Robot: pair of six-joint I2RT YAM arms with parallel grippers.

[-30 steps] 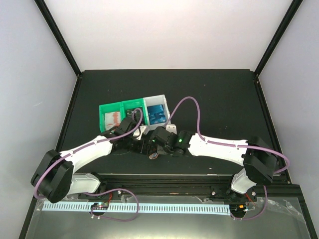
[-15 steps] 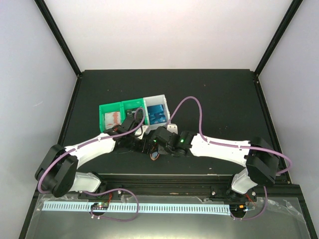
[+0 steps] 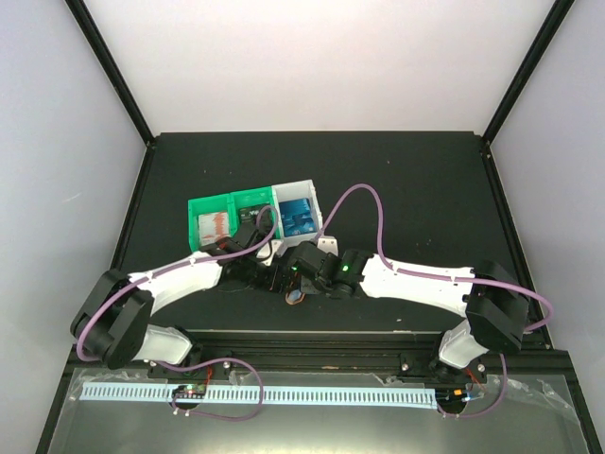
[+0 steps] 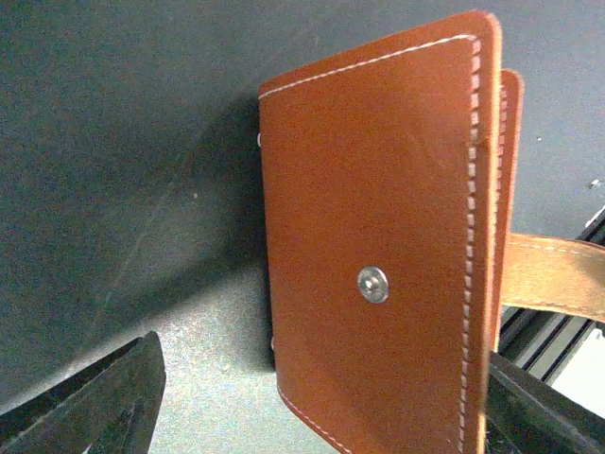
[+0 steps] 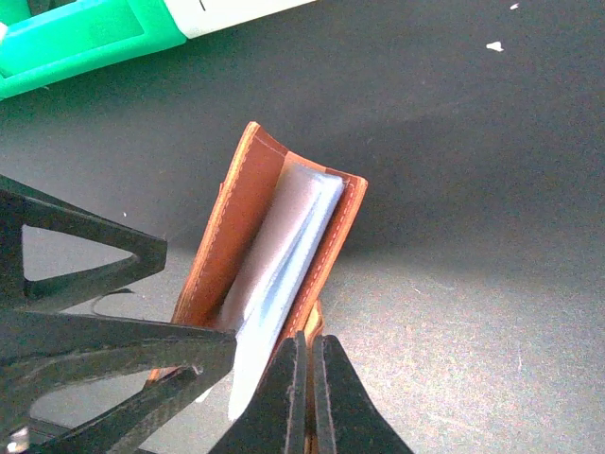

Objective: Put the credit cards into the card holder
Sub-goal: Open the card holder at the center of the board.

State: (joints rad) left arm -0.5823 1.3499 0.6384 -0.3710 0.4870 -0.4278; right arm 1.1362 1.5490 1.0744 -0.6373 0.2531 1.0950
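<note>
The card holder [image 4: 378,236], reddish-brown leather with a metal snap, stands on edge on the dark table. It sits between the spread fingers [image 4: 95,397] of my left gripper [image 4: 321,364], which is open, its left finger clear of the leather. My right gripper [image 5: 310,345] is shut on the holder's strap tab just below the fold; greyish clear pockets [image 5: 279,255] show between the covers. From above both grippers meet at the holder [image 3: 295,296]. Blue credit cards [image 3: 301,216] lie in the white bin, red-and-white ones [image 3: 212,225] in the green bin.
The green bin [image 3: 232,200] and white bin [image 3: 310,186] stand side by side just behind the grippers; their edges show at the top of the right wrist view [image 5: 85,43]. A metal rail [image 3: 312,345] runs along the near table edge.
My left arm has shifted right, closer around the card holder, and its jaws have narrowed a little. The right gripper stays shut on the tab, almost still.
</note>
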